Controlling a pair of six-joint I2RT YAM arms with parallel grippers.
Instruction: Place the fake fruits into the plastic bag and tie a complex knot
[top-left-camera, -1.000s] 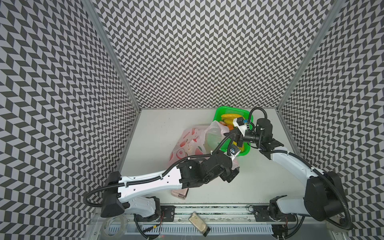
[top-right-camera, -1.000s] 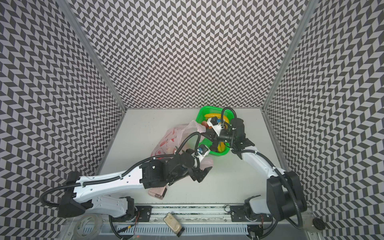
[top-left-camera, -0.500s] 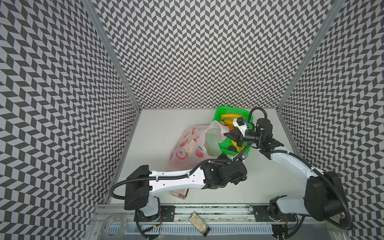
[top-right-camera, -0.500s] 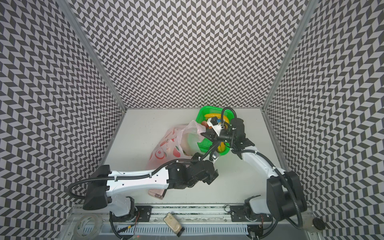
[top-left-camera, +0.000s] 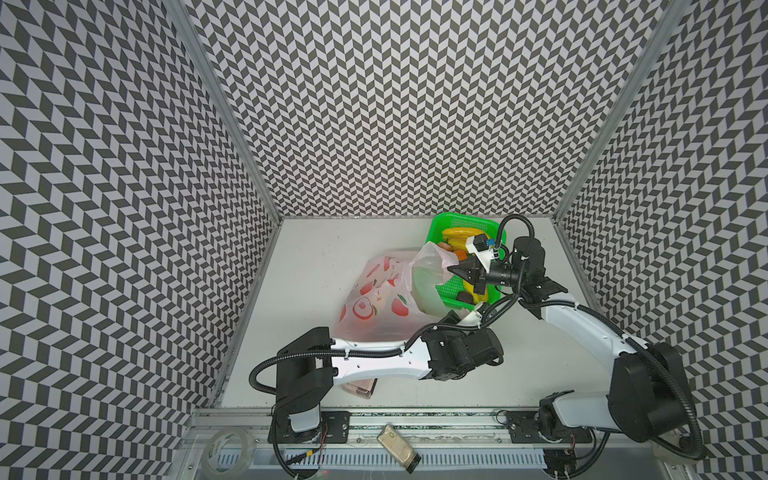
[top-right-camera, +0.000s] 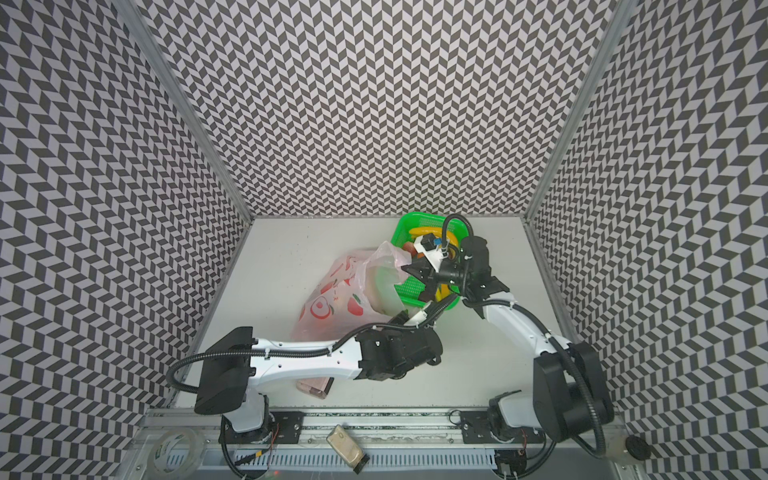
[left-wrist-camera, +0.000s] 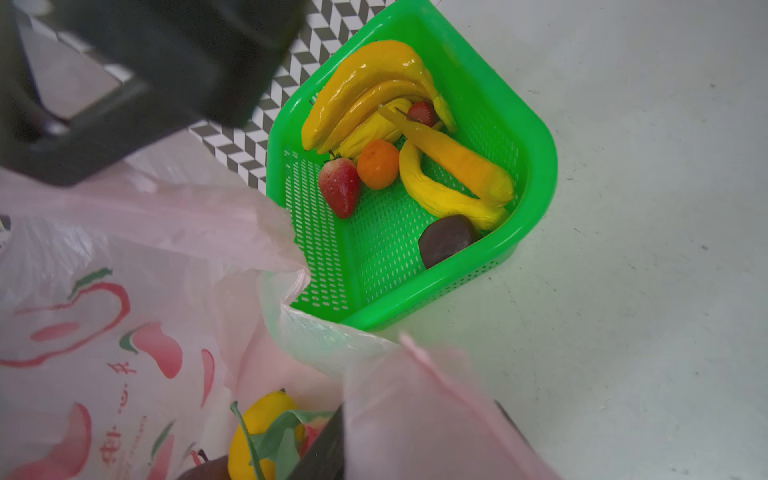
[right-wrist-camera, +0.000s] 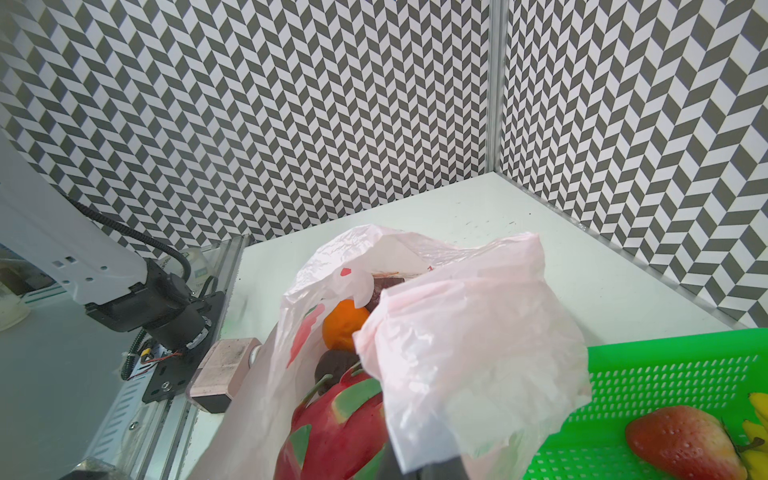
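The right pincer (top-left-camera: 456, 269) is clamped on the rim of the plastic bag (top-left-camera: 374, 299), beside the green basket (top-left-camera: 465, 217) near the far right corner of the worktop (top-left-camera: 324, 257), while the left pincer (top-left-camera: 452, 319) can't be read, and that film looks flimsy and slippery, so grab bunched rim.

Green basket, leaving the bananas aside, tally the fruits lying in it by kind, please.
Strawberries: 2
Orange: 1
Dark brown round fruit: 1
Total: 4
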